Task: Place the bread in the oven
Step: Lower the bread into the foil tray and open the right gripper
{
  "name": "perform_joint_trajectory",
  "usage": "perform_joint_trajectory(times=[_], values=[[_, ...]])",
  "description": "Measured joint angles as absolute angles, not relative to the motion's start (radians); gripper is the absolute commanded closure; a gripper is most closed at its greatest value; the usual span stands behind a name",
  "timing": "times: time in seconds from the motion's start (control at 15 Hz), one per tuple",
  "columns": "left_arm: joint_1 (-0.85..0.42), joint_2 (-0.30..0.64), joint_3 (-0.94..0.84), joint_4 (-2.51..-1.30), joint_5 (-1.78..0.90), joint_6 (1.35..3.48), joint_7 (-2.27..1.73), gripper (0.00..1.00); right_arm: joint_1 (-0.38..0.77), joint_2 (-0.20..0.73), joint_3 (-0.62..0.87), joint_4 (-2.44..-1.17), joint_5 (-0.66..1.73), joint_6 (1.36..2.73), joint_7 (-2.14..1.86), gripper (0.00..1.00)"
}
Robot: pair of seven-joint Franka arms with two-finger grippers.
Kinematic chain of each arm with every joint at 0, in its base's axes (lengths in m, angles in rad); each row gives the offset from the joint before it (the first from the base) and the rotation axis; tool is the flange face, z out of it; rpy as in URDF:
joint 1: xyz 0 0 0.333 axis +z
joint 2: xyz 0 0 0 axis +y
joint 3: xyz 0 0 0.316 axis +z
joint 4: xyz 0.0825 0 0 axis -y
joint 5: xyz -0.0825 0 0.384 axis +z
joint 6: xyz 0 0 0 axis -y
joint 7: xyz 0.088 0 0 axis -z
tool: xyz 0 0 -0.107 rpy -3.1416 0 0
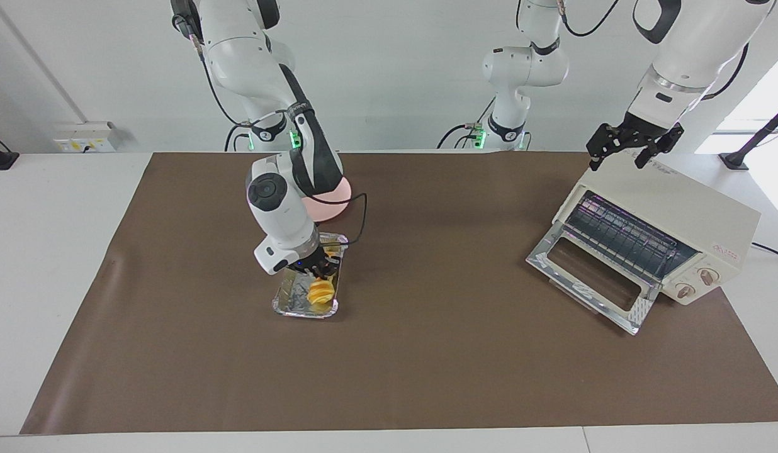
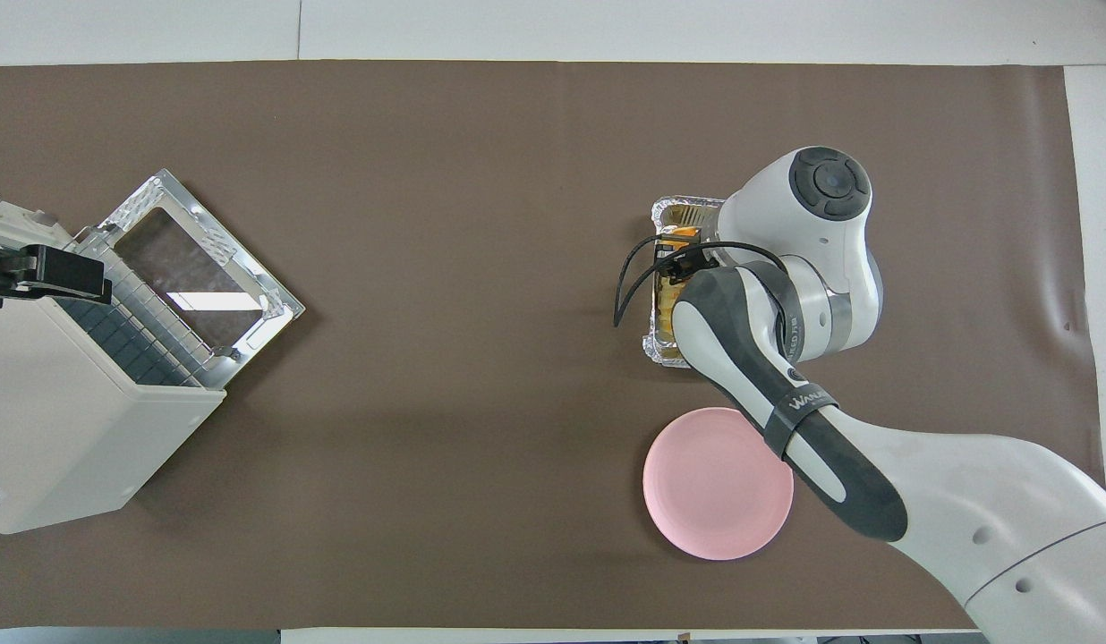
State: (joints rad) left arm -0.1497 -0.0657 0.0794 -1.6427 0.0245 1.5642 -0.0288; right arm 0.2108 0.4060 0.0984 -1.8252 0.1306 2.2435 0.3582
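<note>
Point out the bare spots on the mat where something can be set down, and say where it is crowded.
Free: the wide brown mat between the foil tray and the oven, and the strip along the edge farthest from the robots. Crowded: the right gripper over the bread in the tray, the pink plate beside it; the oven's open door.

foil tray (image 1: 287, 302): crinkled shiny metal
plate (image 2: 710, 492): smooth matt pink plastic
oven (image 1: 691, 217): smooth cream casing, glass door, wire rack
table cover (image 1: 427, 352): matt brown
</note>
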Motion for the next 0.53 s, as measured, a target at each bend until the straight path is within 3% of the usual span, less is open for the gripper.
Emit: perform_joint_trajectory(times=[0.53], values=[[-0.150,-0.066,0.079,-1.643,0.024,1.564,-0.029,0.00,0.137,0.360,0.090,-1.767,0.081,2.111,0.270,0.00]])
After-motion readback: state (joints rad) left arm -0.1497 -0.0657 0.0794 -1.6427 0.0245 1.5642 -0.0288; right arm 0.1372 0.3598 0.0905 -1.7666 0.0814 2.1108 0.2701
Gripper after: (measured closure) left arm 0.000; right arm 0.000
